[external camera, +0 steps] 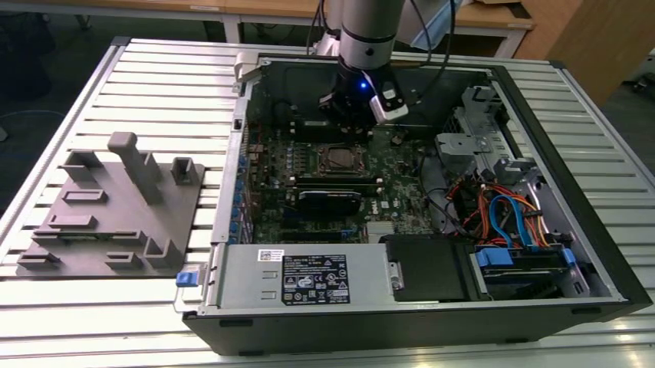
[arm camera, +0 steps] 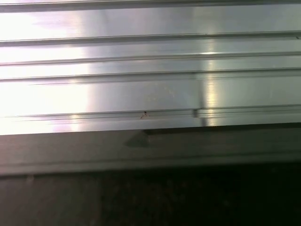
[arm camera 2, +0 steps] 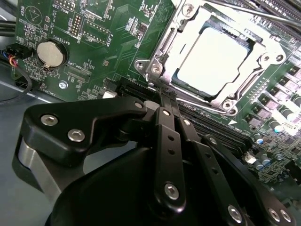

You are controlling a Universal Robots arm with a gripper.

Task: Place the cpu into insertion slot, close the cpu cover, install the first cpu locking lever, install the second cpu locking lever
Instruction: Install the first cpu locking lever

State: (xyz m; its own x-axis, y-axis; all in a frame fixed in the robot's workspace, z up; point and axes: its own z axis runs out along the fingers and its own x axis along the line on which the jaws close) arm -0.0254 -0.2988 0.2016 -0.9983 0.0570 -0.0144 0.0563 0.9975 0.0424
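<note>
Open computer case lying on a ribbed metal surface, green motherboard exposed inside. Arm descending from above into the case's far side, gripper hanging over the board just beyond the insertion slot, a blue light glowing on its body.

In the second wrist view, gripper seen from behind: black linkage bars with silver screws converging toward the slot's near edge. Fingers drawn close together, tips meeting beside the socket's rim; whether anything thin sits pinched between them, cannot tell. Nothing visibly carried.

Cpu already seated in the insertion slot, silver-grey top showing bright through the square cut-out. Cpu cover lying down flat over it, silvery frame framing the chip on all sides. Thin metal rod running past the socket's far corner, likely a locking lever, its seating not clear.

Round coin battery on the board well apart from the socket. Long black card near the slot in the exterior view. Grey fixture block on the surface toward the exterior view's left. Ribbed aluminium in the first wrist view.
</note>
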